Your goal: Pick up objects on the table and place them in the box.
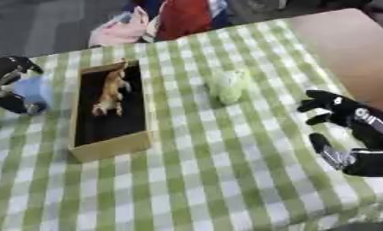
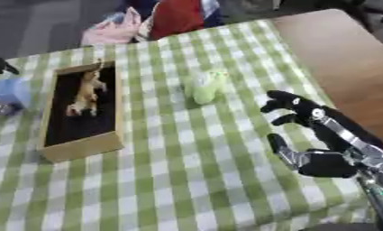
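One wooden box [image 1: 109, 151] sits on the checked cloth [image 1: 225, 180], with one orange-brown toy animal [image 1: 111, 92] inside it. One pale green soft toy [image 1: 228, 85] lies out on the cloth — and one light blue object [image 1: 34, 90] is at the left. Two robot hands — left hand [image 1: 6, 85] and right hand [image 2: 304, 135].
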{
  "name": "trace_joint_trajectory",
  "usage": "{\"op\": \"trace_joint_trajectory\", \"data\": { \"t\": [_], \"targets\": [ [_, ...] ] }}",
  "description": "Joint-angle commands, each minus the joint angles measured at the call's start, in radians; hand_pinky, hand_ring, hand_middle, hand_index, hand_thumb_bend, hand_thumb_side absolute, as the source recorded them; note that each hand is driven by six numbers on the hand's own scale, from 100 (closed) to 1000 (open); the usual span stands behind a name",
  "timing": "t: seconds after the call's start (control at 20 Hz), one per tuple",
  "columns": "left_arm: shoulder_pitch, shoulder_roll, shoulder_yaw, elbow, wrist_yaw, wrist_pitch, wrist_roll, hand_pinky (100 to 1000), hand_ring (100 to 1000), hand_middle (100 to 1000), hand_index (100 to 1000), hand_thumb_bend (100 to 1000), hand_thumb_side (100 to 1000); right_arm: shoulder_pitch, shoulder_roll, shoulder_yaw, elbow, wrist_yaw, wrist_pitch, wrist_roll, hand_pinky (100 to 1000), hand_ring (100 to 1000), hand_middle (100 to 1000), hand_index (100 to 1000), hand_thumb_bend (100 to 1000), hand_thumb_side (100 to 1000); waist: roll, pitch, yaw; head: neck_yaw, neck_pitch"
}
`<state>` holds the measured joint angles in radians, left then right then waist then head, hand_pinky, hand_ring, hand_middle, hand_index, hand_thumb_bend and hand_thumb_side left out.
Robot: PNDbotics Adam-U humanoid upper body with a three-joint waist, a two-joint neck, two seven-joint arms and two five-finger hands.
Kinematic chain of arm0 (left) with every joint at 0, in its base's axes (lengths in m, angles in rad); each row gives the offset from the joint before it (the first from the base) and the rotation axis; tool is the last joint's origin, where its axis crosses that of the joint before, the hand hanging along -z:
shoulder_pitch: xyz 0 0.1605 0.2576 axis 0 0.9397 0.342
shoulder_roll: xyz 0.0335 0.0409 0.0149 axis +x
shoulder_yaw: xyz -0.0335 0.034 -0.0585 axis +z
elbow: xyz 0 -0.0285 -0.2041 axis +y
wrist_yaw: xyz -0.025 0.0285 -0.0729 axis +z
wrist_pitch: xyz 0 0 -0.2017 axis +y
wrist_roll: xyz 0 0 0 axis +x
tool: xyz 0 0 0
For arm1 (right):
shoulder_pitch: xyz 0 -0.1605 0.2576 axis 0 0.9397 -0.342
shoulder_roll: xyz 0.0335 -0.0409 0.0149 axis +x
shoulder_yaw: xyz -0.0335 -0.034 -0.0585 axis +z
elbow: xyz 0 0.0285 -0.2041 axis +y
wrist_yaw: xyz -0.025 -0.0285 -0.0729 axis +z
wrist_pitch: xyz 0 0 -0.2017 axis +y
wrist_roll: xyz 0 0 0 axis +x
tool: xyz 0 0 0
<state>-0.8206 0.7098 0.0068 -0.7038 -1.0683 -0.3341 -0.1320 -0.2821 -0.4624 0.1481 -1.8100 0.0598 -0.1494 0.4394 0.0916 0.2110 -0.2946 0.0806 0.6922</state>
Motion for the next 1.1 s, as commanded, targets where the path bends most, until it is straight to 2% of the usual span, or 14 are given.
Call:
{"op": "trace_joint_trajectory", "data": {
  "t": [0.05, 0.3, 0.45, 0.5, 0.55, 0.8, 1.1],
  "targets": [
    [-0.011, 0.042, 0.013, 0.004, -0.004, 0.001, -0.013, 764, 770, 764, 828, 482, 100, -0.015, -0.016, -0.007, -0.007, 0.009, -0.003, 0.001, 778, 956, 788, 1000, 118, 283, -0.004, -0.009, 0.0, -0.001, -0.013],
    [-0.007, 0.035, 0.014, 0.001, 0.006, 0.009, -0.002, 660, 630, 612, 742, 353, 100, -0.014, -0.014, -0.009, -0.005, 0.011, -0.003, -0.001, 778, 956, 788, 1000, 114, 282, -0.008, -0.007, 0.006, -0.004, -0.011],
    [-0.007, 0.036, 0.014, -0.011, 0.028, 0.01, 0.016, 625, 589, 566, 708, 323, 100, -0.012, -0.013, -0.011, -0.006, 0.009, -0.004, -0.003, 778, 955, 788, 1000, 112, 279, -0.015, -0.011, 0.013, -0.006, -0.009],
    [-0.006, 0.038, 0.012, -0.016, 0.036, 0.009, 0.017, 624, 587, 565, 708, 203, 124, -0.012, -0.013, -0.011, -0.006, 0.008, -0.004, -0.003, 778, 955, 788, 1000, 119, 313, -0.017, -0.013, 0.014, -0.006, -0.009],
    [-0.007, 0.04, 0.01, -0.023, 0.044, 0.006, 0.013, 624, 586, 563, 706, 310, 100, -0.011, -0.012, -0.012, -0.005, 0.007, -0.004, -0.004, 778, 955, 788, 1000, 105, 287, -0.02, -0.016, 0.018, -0.007, -0.007],
    [-0.009, 0.062, -0.003, -0.092, 0.1, -0.022, -0.039, 627, 583, 557, 704, 296, 100, -0.003, -0.012, -0.014, -0.003, 0.002, -0.004, -0.006, 778, 955, 788, 1000, 103, 277, -0.031, -0.035, 0.038, -0.01, 0.002],
    [-0.003, 0.078, -0.04, -0.229, 0.211, -0.064, -0.12, 625, 576, 547, 700, 272, 100, 0.005, -0.011, -0.016, -0.001, -0.007, -0.004, -0.007, 778, 955, 788, 1000, 103, 270, -0.038, -0.057, 0.067, -0.01, 0.009]
  ]
}}
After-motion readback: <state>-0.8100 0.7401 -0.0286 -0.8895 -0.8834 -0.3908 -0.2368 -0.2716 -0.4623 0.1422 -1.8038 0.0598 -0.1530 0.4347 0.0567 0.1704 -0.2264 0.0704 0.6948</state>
